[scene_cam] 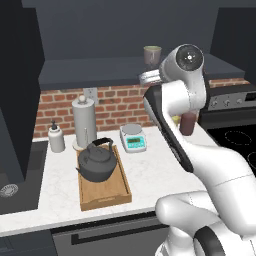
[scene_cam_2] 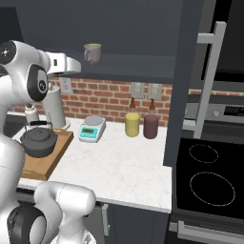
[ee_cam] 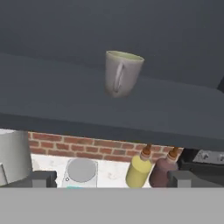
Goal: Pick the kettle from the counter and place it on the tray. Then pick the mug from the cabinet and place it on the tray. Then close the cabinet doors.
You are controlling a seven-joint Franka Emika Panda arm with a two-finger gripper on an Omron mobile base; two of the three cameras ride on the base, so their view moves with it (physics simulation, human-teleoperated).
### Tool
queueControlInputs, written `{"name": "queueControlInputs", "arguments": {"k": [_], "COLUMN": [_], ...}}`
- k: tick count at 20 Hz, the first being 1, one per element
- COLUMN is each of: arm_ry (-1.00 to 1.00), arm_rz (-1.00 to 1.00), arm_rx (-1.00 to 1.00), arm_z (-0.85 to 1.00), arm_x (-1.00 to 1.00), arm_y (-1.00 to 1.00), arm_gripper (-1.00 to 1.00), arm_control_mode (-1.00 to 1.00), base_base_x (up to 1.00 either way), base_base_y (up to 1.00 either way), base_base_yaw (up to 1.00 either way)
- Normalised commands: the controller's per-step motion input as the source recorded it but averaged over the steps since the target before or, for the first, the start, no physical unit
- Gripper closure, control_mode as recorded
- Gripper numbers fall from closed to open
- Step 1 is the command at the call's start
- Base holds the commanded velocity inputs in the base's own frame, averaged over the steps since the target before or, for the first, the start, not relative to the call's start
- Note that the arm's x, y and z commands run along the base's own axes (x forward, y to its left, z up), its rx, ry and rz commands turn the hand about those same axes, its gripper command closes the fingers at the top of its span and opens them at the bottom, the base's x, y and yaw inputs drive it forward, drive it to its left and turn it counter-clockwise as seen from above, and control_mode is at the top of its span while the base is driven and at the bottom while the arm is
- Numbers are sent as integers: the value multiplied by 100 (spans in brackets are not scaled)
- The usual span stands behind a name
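Gripper [ee_cam: 111,179] fingers stand apart, gripping nothing. I see the mug [ee_cam: 122,72] at 12 o'clock on the cabinet [ee_cam: 65,100] shelf. Kettle [scene_cam: 98,161] sits on the tray [scene_cam: 104,194].

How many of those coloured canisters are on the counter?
2: a yellow canister and a maroon canister, side by side by the brick wall. Others may be hidden.

Non-task clutter: paper towel roll on a holder upright at the brick backsplash [scene_cam: 115,107], white soap bottle [scene_cam: 56,137] just left of it. Small kitchen scale [scene_cam: 133,137] with a teal display sits right of the paper towel roll. Yellow canister [scene_cam_2: 132,124] and maroon canister [scene_cam_2: 150,126] stand side by side, each with a brown cap. Black cooktop [scene_cam_2: 209,178] at far right, sink [scene_cam: 12,187] at far left.
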Motion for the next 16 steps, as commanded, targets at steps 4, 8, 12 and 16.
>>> {"name": "queueControlInputs", "arguments": {"k": [4, 8, 12, 16], "arm_ry": [0, 0, 3, 4], "arm_rz": [-25, -20, -12, -7], "arm_rx": [6, 11, 15, 15], "arm_z": [23, 22, 14, 4], "arm_x": [39, 38, 50, 52], "arm_y": [-24, -22, -25, -5], "arm_gripper": [-100, -100, -100, -100], "arm_control_mode": [-100, -100, -100, -100], "base_base_x": [0, 0, 0, 0], "base_base_y": [0, 0, 0, 0], "base_base_yaw": [0, 0, 0, 0]}}
